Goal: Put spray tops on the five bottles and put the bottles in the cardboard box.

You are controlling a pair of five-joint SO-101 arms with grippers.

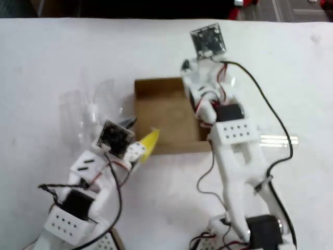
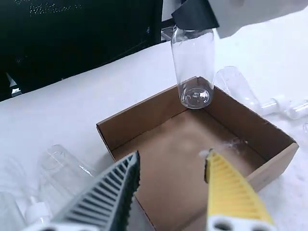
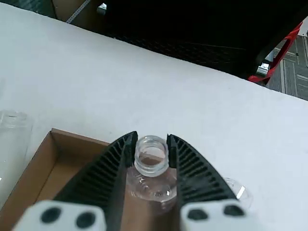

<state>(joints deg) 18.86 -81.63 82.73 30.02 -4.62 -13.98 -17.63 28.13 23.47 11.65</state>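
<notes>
Pinching the neck of a bottle (image 3: 152, 161), the right gripper (image 3: 150, 139) hung over the box (image 1: 161, 112) at its upper right corner in the high view, a little right of the frame's middle. The bottle (clear plastic, neck uncapped) stood upright between the black fingers (image 3: 192, 168). Its base was low over the box's far corner as seen from the left wrist; whether it touched the cardboard could not be told. The box itself sat at the centre of the high frame. The left gripper (image 2: 171, 156) hovered at the box's lower left edge, left of centre in the lower half of the high frame, with its grey and yellow fingers spread wide apart. Loose bottles (image 1: 91, 112) lay on the table (image 1: 52, 57) left of the box, in the left middle of the high frame. One more, a spare bottle (image 2: 236, 86), lay on its side just beside the box's outer wall, beyond the held one in the left wrist view.
</notes>
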